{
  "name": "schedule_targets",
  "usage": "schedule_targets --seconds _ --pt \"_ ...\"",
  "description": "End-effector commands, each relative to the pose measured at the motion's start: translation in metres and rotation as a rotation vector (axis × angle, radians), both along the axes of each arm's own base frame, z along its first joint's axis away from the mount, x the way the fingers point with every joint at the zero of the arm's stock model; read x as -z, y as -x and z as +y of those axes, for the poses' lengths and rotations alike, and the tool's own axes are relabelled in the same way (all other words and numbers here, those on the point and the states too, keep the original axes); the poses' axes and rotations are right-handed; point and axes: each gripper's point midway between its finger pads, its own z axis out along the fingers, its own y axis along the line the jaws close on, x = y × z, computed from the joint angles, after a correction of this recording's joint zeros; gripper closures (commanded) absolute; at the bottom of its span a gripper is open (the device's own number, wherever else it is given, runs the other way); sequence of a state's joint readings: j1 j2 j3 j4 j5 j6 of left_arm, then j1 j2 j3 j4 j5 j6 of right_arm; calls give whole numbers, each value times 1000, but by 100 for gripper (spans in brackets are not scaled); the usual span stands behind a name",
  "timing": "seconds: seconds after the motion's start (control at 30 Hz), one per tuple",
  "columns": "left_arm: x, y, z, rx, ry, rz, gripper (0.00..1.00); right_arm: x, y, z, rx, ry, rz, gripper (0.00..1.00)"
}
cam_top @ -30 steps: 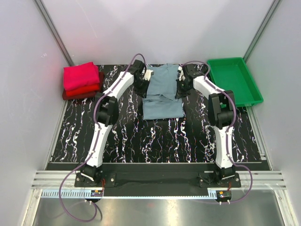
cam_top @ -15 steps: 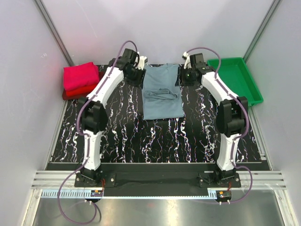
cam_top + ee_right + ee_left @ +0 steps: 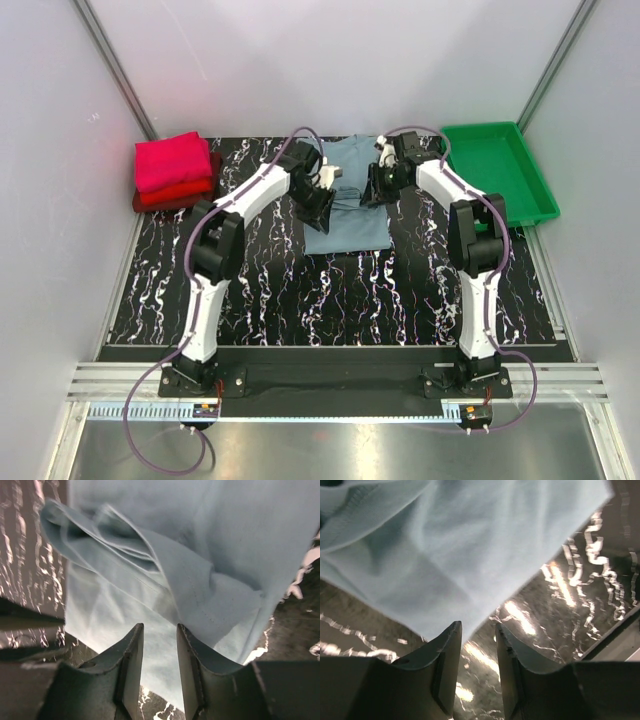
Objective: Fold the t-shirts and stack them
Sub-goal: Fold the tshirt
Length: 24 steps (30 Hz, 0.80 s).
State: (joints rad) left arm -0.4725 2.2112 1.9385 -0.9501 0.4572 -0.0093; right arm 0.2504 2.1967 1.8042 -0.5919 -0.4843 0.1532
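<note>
a: what did the overhead view give that the wrist views didn't?
b: the whole bench. the grey-blue shirt lay partly folded by the middle of the far edge, with both arms bent in over it. the green tray sat in the far right corner, and a pink shirt lay on a red shirt in the far left corner.
a: and the fingers?
b: hidden from above. up close, the left gripper stood at the cloth's edge, jaws slightly parted, with bare bench between them. the right gripper was likewise parted over a loose fold, clamping nothing.
</note>
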Motion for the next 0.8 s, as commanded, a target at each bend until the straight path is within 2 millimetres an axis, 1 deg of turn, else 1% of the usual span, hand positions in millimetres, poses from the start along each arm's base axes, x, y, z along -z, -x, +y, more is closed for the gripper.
schedule_targets --seconds 0.0,0.03,0.07,0.13,0.17,0.27,0.4,0.43,0.53,0.57,0.6,0.73,0.77 --pt "6 -14 -8 -3 39 0 62 -9 3 14 -36 -58 19 61" --pt "11 -14 -8 -4 35 8 62 -6 3 14 -37 -60 29 61" --pt "22 -15 -8 -6 24 26 62 -4 3 14 -36 -59 36 62" --pt "29 -19 -9 -10 16 32 63 -3 2 16 -40 -64 40 62" --pt "36 -20 -9 -9 10 39 63 -4 2 16 -36 -69 42 62" --pt "47 -20 -7 -16 -8 54 63 -11 3 18 -32 -80 42 62" --pt "53 -20 -6 -24 -15 67 63 -29 11 18 -33 -93 33 63" --pt "52 -20 -6 -24 -15 65 63 -29 13 18 -34 -96 40 63" --pt "53 -21 -6 -29 -18 66 63 -26 26 18 -34 -99 75 63" --pt "54 -20 -6 -30 -18 70 63 -22 30 23 -46 -96 83 64" --pt "54 -20 -6 -31 -18 68 63 -16 33 23 -48 -89 94 63" --pt "52 -19 -4 -31 -23 66 63 -1 32 29 -60 -62 98 64" --pt "53 -18 -4 -30 -26 68 63 -2 28 30 -59 -59 87 64"
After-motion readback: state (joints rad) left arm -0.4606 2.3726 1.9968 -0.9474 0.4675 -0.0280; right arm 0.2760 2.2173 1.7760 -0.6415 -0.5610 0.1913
